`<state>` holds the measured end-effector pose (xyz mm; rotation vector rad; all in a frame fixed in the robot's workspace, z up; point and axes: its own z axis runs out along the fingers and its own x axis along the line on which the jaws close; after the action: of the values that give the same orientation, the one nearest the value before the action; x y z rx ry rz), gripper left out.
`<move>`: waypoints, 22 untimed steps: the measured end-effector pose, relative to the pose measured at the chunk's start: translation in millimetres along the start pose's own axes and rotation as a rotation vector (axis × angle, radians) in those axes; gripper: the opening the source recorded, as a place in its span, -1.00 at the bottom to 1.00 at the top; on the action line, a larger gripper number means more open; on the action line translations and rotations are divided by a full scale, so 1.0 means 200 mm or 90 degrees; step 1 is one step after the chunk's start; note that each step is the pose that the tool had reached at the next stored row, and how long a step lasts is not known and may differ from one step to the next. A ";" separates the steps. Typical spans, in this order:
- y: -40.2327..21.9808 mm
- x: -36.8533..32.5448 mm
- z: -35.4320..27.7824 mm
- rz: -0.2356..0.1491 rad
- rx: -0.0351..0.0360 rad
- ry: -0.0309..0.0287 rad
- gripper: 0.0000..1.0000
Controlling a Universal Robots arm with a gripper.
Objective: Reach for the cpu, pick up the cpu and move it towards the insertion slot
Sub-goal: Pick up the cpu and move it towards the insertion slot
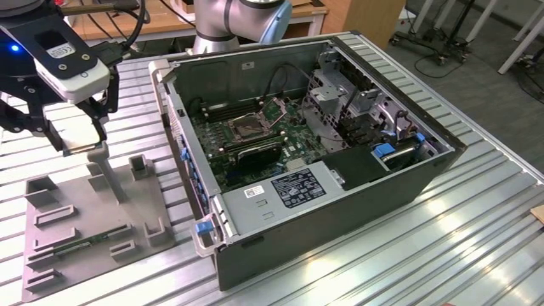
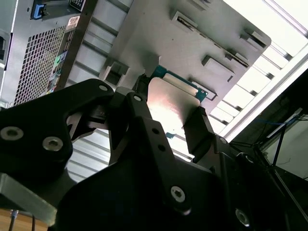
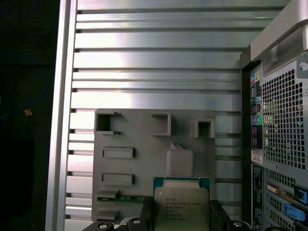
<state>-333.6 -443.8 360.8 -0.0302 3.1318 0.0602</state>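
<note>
Carry step — the gripper, jaws clamped on the cpu above the grey fixture, likely needs a level traverse to the insertion slot, well apart from it.

This is looking like a robot lab or workshop. A big black computer case with its side off is lying on a ribbed silver metal table. A silver-and-blue robot arm is standing behind it. Wheeled stand legs are sitting on the grey floor.
</note>
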 end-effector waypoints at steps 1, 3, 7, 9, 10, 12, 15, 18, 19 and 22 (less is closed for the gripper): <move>0.000 -0.001 0.000 0.000 0.0000 0.0000 0.08; 0.000 -0.004 0.000 0.000 0.0000 0.0000 0.08; 0.000 -0.008 0.000 0.000 0.0000 0.0000 0.08; 0.000 -0.011 0.000 0.000 0.0000 0.0000 0.08; 0.000 -0.012 0.000 0.000 0.0000 0.0000 0.08; 0.000 -0.014 0.000 0.000 0.0000 0.0000 0.08; 0.000 -0.018 0.000 0.000 0.0000 0.0000 0.08; 0.000 -0.021 0.000 0.000 0.0000 0.0000 0.08; -0.001 -0.023 0.000 0.000 0.0000 0.0000 0.08; 0.000 -0.026 0.000 0.000 0.0000 0.0000 0.08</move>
<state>-328.4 -443.8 360.8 -0.0302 3.1318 0.0603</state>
